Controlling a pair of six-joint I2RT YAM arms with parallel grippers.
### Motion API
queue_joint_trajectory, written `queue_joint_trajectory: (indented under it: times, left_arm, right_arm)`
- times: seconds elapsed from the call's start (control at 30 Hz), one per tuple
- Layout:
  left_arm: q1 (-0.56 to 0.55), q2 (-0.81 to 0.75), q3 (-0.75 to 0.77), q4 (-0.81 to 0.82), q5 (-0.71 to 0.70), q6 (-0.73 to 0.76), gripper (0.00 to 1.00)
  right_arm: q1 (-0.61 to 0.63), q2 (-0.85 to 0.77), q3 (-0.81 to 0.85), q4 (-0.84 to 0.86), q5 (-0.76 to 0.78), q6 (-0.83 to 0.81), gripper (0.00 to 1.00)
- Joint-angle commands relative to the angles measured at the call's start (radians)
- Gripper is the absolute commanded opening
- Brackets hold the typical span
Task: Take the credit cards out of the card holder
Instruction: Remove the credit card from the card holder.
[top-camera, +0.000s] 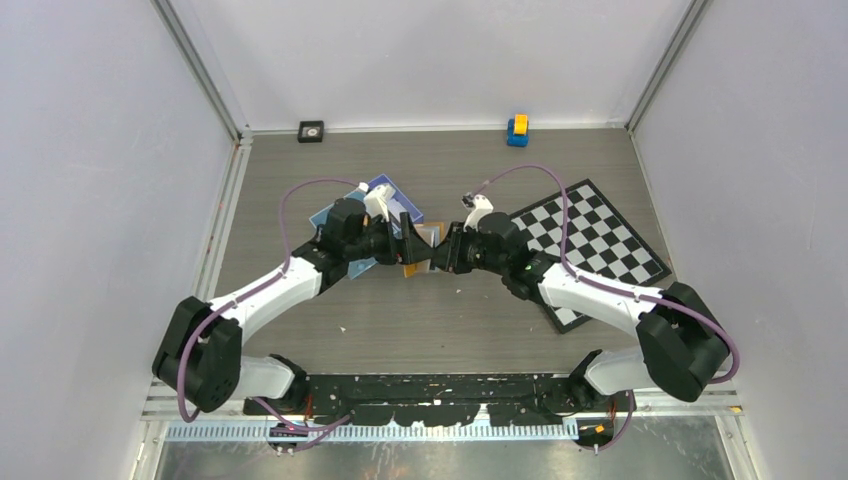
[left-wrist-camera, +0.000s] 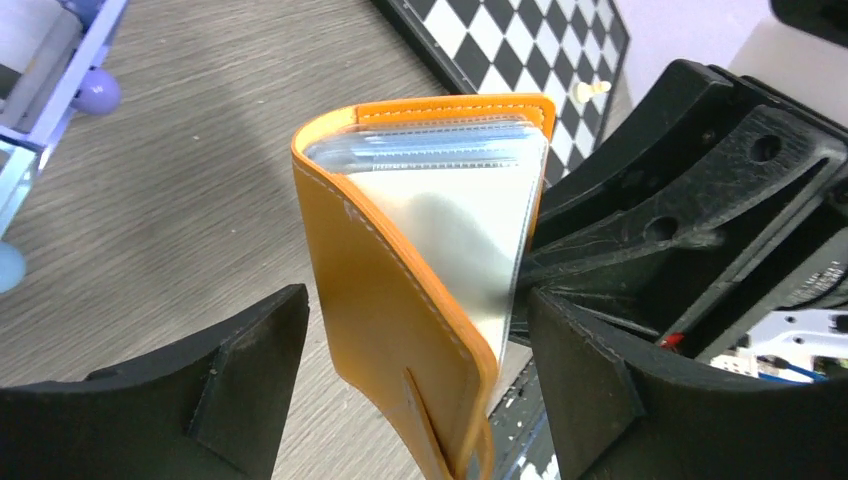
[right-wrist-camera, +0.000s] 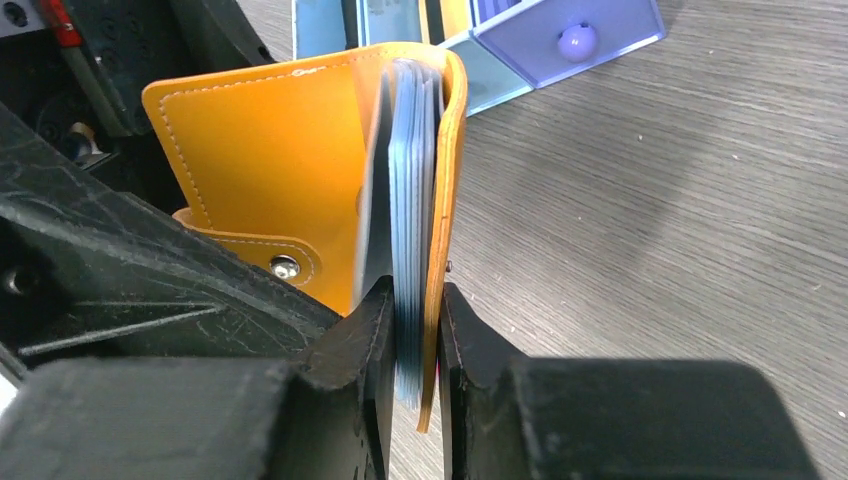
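Orange card holder (right-wrist-camera: 260, 160) pinched in right fingers (right-wrist-camera: 352, 345) (arm (top-camera: 580, 290) stretched inward), left fingers (left-wrist-camera: 250, 370) spread.

credit cards (right-wrist-camera: 410, 240) perhaps mostly inside holder (right-wrist-camera: 270, 160)

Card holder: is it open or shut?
Open. One cover of the card holder stands away from the pale sleeves, and its snap tab hangs undone.

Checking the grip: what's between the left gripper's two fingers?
The orange card holder, partly open, stands between the left gripper's open fingers, in the left wrist view.
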Motion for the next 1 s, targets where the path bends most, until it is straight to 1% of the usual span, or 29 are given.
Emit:
queue_joint_trajectory:
  times: [0.0,0.1,0.17,0.23,0.27,0.37,0.43,0.5,0.57,0.7,0.83,0.9,0.97]
  left_arm:
    - [-0.024,0.011,0.062,-0.101,-0.110,0.074,0.83]
    - [-0.026,0.010,0.066,-0.127,-0.121,0.079,0.93]
    - [-0.028,0.004,0.065,-0.131,-0.136,0.082,0.95]
    - [-0.030,-0.002,0.068,-0.147,-0.163,0.093,0.99]
    - [-0.031,-0.002,0.072,-0.164,-0.183,0.096,0.99]
    - [-0.032,0.003,0.088,-0.218,-0.246,0.105,0.94]
    - [-0.030,0.007,0.094,-0.244,-0.280,0.107,0.94]
    - [-0.010,0.019,0.096,-0.262,-0.296,0.096,0.94]
    - [0.032,0.031,0.096,-0.273,-0.276,0.077,0.94]
    - [0.108,-0.003,0.029,-0.178,-0.170,0.017,0.90]
    - [0.117,-0.082,-0.039,-0.051,-0.112,-0.008,0.91]
    - [0.117,-0.114,-0.053,-0.043,-0.124,-0.011,0.93]
    - [0.121,-0.127,-0.048,-0.081,-0.166,-0.003,0.94]
  right_arm:
    - [0.029,0.004,0.066,0.012,0.043,-0.046,0.01]
    - [0.051,0.002,0.079,-0.019,0.092,-0.069,0.01]
    - [0.058,0.007,0.089,-0.041,0.116,-0.074,0.01]
    - [0.064,0.011,0.097,-0.054,0.129,-0.080,0.00]
    - [0.067,0.011,0.100,-0.057,0.134,-0.083,0.00]
    - [0.080,0.016,0.105,-0.061,0.135,-0.089,0.00]
    - [0.088,0.012,0.104,-0.062,0.139,-0.097,0.00]
    - [0.088,0.003,0.102,-0.062,0.156,-0.099,0.01]
    - [0.088,-0.002,0.095,-0.062,0.170,-0.098,0.01]
    - [0.088,-0.008,0.090,-0.068,0.236,-0.089,0.01]
    - [0.086,0.010,0.102,-0.088,0.257,-0.078,0.01]
    - [0.081,0.018,0.103,-0.089,0.257,-0.074,0.00]
    - [0.079,0.026,0.109,-0.091,0.249,-0.070,0.00]
